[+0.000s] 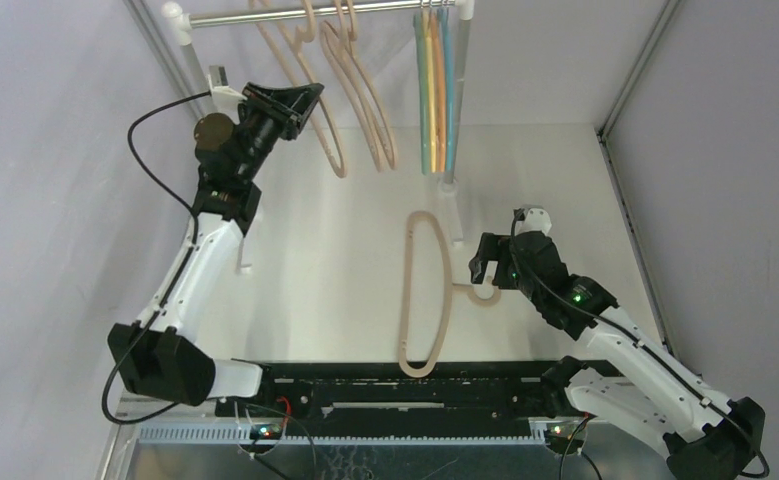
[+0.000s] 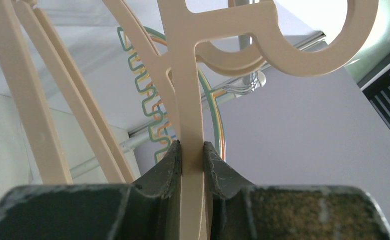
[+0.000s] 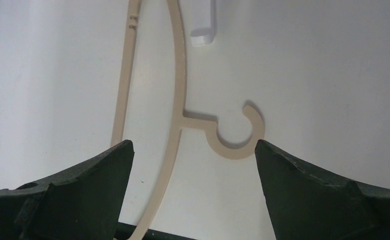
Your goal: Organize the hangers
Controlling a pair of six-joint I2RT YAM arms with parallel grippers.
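My left gripper is shut on the shoulder of a thick beige hanger that hangs from the silver rail. In the left wrist view the jaws clamp that hanger just below its hook. Two more beige hangers hang beside it. Thin blue, orange, yellow and green hangers hang together at the rail's right end; they also show in the left wrist view. Another beige hanger lies flat on the table. My right gripper is open and empty over its hook.
The rail stands on white posts at the back of the white table; one post's foot lies just beyond the flat hanger. Grey walls enclose left and right. A black bar runs along the near edge.
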